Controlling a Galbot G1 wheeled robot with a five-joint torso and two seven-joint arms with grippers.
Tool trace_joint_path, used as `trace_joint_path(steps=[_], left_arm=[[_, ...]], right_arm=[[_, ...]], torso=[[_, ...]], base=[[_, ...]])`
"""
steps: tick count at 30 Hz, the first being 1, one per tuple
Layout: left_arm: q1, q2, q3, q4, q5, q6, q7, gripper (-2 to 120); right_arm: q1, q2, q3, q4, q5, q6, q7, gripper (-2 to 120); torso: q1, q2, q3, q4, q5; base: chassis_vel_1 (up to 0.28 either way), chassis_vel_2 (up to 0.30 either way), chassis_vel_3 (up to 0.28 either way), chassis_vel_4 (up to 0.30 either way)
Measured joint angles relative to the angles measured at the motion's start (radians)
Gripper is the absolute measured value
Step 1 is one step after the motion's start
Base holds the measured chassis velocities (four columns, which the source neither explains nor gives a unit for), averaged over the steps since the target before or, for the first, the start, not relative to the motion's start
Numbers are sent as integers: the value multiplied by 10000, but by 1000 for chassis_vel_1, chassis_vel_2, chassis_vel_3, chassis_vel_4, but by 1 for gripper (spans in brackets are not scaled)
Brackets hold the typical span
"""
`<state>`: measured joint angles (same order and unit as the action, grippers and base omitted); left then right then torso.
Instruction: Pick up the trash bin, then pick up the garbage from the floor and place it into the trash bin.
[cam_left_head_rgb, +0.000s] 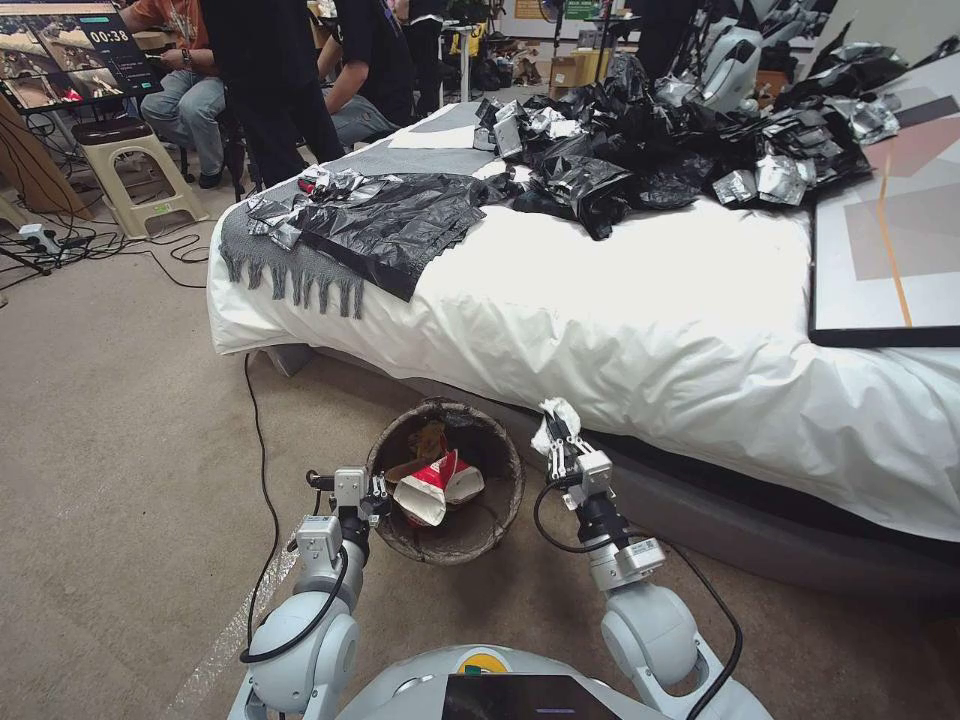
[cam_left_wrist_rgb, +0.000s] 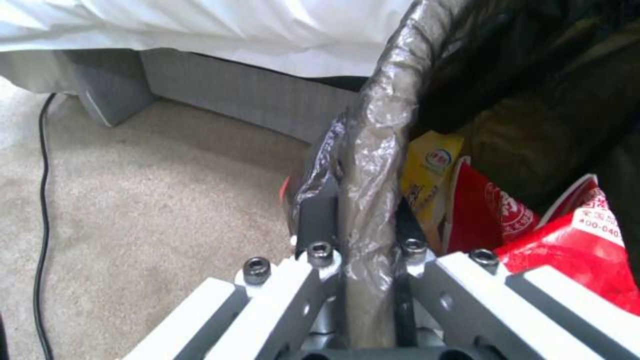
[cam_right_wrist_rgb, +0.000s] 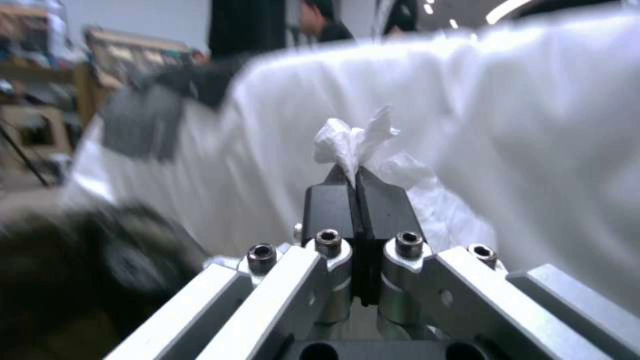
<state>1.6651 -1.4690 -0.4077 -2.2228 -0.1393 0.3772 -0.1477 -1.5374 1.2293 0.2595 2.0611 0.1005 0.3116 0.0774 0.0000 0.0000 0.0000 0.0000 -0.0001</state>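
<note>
The trash bin (cam_left_head_rgb: 500, 520), round with a dark bag over its rim, hangs just above the carpet in front of me, beside the bed. My left gripper (cam_left_head_rgb: 378, 492) is shut on the bin's near-left rim; the left wrist view shows its fingers (cam_left_wrist_rgb: 313, 215) clamping the bagged rim (cam_left_wrist_rgb: 373, 150). Inside lie garbage pieces: a red-and-white wrapper (cam_left_head_rgb: 435, 488) (cam_left_wrist_rgb: 573, 240) and a yellow wrapper (cam_left_wrist_rgb: 430, 175). My right gripper (cam_left_head_rgb: 556, 432) is raised just right of the bin, shut on a white tissue wad (cam_left_head_rgb: 556, 418) (cam_right_wrist_rgb: 350, 142) that sticks out above its fingertips (cam_right_wrist_rgb: 333, 192).
A bed with a white duvet (cam_left_head_rgb: 650, 320) stands right behind the bin, its grey base (cam_left_head_rgb: 760, 530) close to my right arm. Black plastic bags (cam_left_head_rgb: 640, 150) and a framed picture (cam_left_head_rgb: 890, 250) lie on it. A black cable (cam_left_head_rgb: 262, 470) runs over the carpet at left.
</note>
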Motion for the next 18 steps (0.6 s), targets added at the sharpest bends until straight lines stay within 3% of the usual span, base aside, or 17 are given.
trace_joint_path(steps=[6, 18], left_arm=[[-25, -3, 72, -12, 53, 37, -1, 0], [7, -33, 163, -61, 80, 175, -55, 0]], right_arm=[[54, -254, -342, 894, -33, 34, -671, 0], [666, -666, -1542, 443, -396, -267, -737, 0]], torso=[[0, 0, 0, -1, 0], [0, 0, 0, -1, 1]], base=[[0, 0, 0, 0], [0, 0, 0, 0]])
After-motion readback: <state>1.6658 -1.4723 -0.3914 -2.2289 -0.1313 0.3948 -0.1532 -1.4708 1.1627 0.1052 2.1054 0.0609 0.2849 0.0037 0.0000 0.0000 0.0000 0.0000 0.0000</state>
